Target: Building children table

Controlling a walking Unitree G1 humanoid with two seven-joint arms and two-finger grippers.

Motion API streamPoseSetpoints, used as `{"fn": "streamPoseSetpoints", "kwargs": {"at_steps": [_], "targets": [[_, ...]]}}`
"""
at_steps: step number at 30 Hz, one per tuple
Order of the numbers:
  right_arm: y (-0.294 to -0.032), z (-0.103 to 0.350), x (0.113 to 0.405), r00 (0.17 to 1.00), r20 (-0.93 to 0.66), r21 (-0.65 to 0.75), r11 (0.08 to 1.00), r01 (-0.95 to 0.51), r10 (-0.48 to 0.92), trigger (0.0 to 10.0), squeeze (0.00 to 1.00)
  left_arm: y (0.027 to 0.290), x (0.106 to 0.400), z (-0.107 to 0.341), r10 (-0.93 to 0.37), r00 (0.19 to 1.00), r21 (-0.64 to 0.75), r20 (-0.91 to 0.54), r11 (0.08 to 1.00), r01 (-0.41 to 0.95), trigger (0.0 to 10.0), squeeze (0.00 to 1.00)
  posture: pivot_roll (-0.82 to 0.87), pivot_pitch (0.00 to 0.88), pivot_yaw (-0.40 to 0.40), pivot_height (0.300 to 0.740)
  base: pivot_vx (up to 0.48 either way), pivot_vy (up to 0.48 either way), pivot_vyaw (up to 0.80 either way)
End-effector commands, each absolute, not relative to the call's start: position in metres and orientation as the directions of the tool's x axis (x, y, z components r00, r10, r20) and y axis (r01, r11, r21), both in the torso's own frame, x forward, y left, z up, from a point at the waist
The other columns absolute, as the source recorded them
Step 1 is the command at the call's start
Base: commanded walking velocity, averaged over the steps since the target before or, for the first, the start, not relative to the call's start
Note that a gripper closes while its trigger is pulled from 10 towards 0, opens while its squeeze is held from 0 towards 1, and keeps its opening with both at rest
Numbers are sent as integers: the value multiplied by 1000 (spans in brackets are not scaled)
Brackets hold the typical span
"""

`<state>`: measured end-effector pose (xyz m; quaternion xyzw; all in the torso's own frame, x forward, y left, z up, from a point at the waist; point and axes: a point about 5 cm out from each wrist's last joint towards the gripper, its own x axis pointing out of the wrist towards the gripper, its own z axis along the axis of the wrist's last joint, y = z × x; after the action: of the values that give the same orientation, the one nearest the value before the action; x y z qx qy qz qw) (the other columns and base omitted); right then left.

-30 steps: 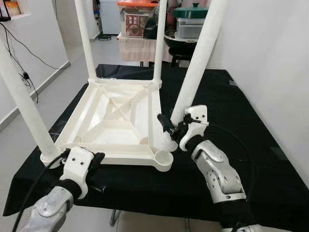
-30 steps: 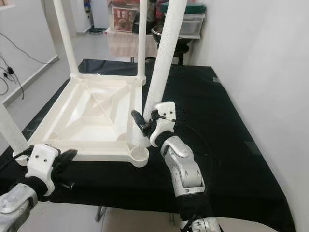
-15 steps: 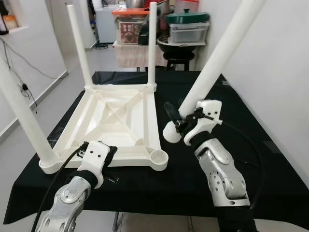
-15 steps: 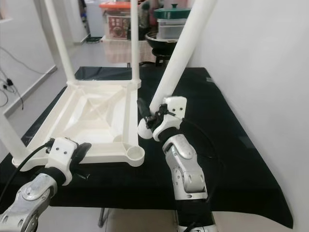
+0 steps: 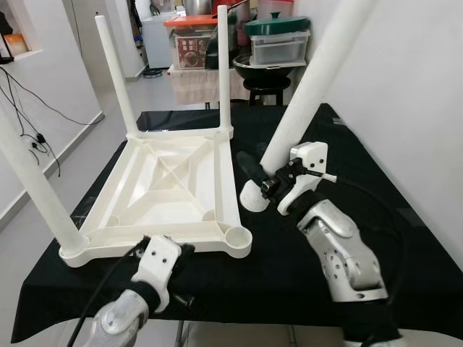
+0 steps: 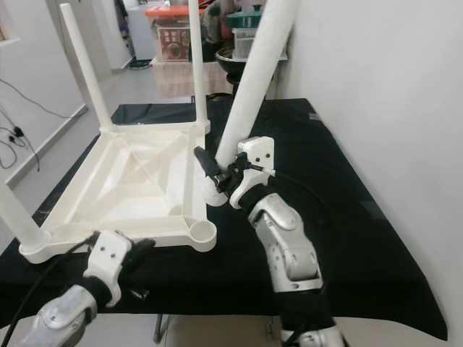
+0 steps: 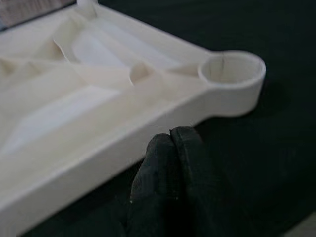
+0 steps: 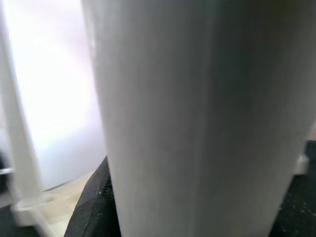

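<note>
**Last leg hangs off to the side of its socket**

The white tabletop (image 5: pixel 170 189) lies upside down on the black-draped table (image 5: pixel 376 217), three legs already standing in its corners. The right gripper (image 5: pixel 262 182) is clamped around the fourth leg (image 5: pixel 307 94) near its lower end, and the leg leans steeply away toward the wall. Its foot hangs just beside the tabletop's right edge, short of the empty corner socket (image 5: pixel 236 237). I'd worry about that tilt: brought down like this, the leg would likely catch the socket rim and shove the tabletop across the cloth. The left gripper (image 7: pixel 170 148), fingers pressed together on nothing, sits just before the near edge without bracing it.
</note>
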<state>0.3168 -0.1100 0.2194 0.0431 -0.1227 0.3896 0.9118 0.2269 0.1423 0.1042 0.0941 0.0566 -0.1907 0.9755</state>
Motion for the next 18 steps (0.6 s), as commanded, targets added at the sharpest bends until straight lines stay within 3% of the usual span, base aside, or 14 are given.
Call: {"fn": "streamPoseSetpoints", "kwargs": {"at_steps": [1, 6, 10, 18], "targets": [[-98, 224, 311, 487, 235, -60, 513, -856, 841, 10000, 0, 133, 203, 93, -423, 878, 179, -225, 868, 464, 10000, 0, 42, 36, 12, 740, 0, 0, 0], [-91, 220, 310, 372, 158, -86, 388, -918, 915, 10000, 0, 128, 166, 83, -459, 834, 169, -305, 836, 522, 10000, 0, 45, 76, 9, 740, 0, 0, 0], [-87, 218, 305, 331, 119, -101, 343, -934, 936, 10000, 0, 132, 151, 93, -440, 853, 176, -279, 850, 496, 10000, 0, 71, 125, 3, 740, 0, 0, 0], [-70, 198, 308, 334, 23, -111, 334, -936, 942, 10000, 0, 133, 147, 110, -379, 900, 230, -215, 876, 424, 10000, 0, 85, 169, -9, 740, 0, 0, 0]]}}
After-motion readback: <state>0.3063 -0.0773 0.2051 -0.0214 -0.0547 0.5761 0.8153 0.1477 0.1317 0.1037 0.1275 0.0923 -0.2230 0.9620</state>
